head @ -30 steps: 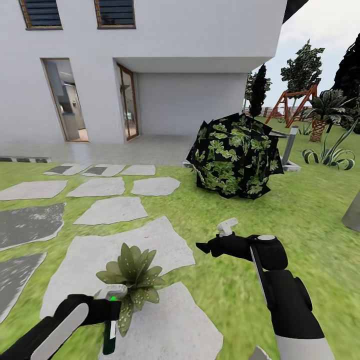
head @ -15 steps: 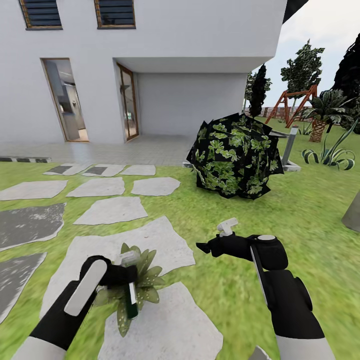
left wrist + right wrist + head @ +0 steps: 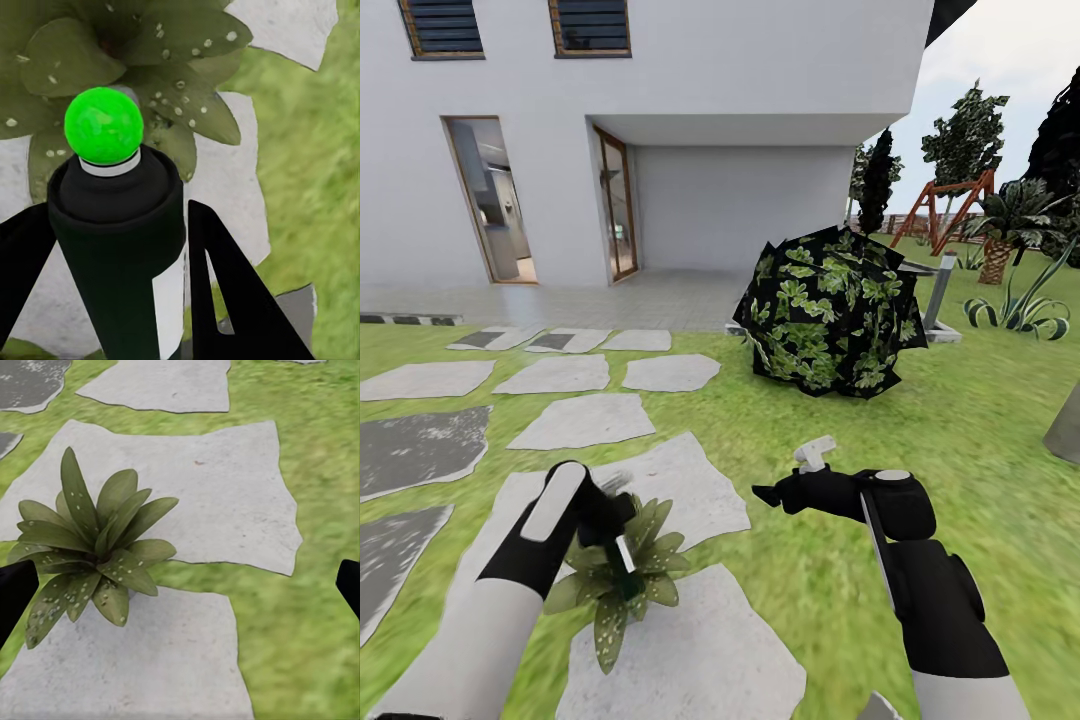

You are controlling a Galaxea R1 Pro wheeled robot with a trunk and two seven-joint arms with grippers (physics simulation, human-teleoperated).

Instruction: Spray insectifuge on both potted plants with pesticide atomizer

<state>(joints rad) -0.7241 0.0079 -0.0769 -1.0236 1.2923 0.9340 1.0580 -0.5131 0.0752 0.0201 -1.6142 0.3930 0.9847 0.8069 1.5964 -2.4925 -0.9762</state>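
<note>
Green-based and black, the spray bottle (image 3: pixel 622 560) sits clamped in our left tool (image 3: pixel 605 520), tipped over the speckled potted plant (image 3: pixel 622 580) on the grey stepping stone (image 3: pixel 700 650). Our right tool (image 3: pixel 780 494) hangs wide and empty beside it. We judge the spraying step is in hand; next, aim the nozzle across every leaf.

The pesticide atomizer (image 3: pixel 622 563) hides the potted plant's (image 3: pixel 622 575) centre — its head is a round bright-green knob.
</note>
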